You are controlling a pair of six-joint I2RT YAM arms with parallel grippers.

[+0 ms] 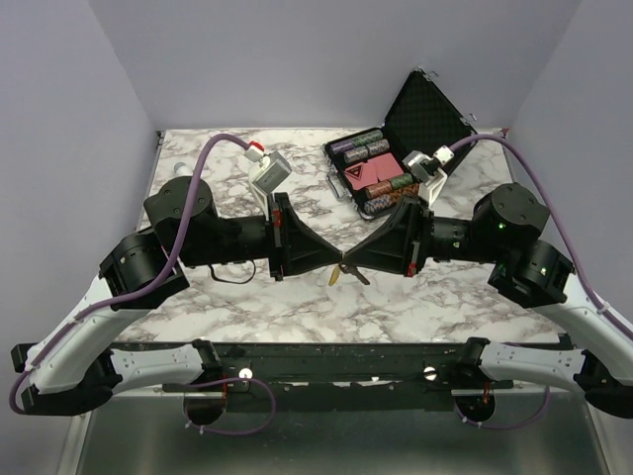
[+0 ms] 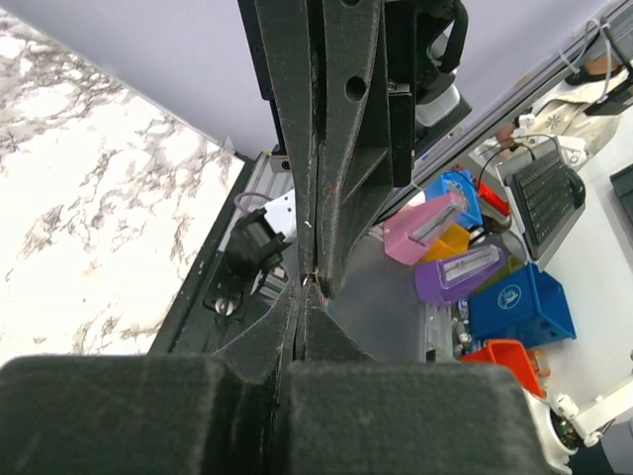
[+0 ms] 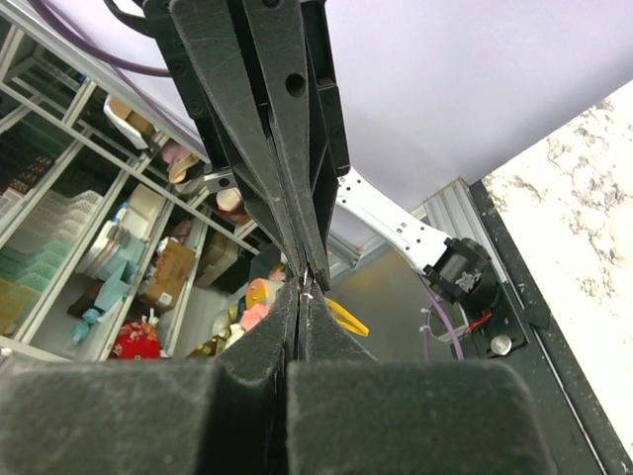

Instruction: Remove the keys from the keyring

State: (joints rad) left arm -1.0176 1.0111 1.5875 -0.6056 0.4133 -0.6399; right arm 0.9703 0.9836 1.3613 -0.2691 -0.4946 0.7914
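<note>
My left gripper [image 1: 335, 260] and right gripper [image 1: 352, 260] meet tip to tip above the middle of the marble table, both shut. A thin silver glint of the keyring shows pinched between the facing tips in the left wrist view [image 2: 309, 281] and the right wrist view [image 3: 310, 290]. In the top view the ring itself is hidden by the fingertips. A key with a yellow-orange head [image 1: 336, 278] and a grey metal key [image 1: 359, 275] hang just under the tips, above the table. The left gripper [image 2: 300, 297] and the right gripper [image 3: 300, 297] each face the other's closed fingers.
An open black case [image 1: 427, 111] stands at the back right, its foam tray [image 1: 376, 170] filled with several small coloured items. Purple cables arc over both arms. The black table edge rail [image 1: 326, 361] lies near the arm bases.
</note>
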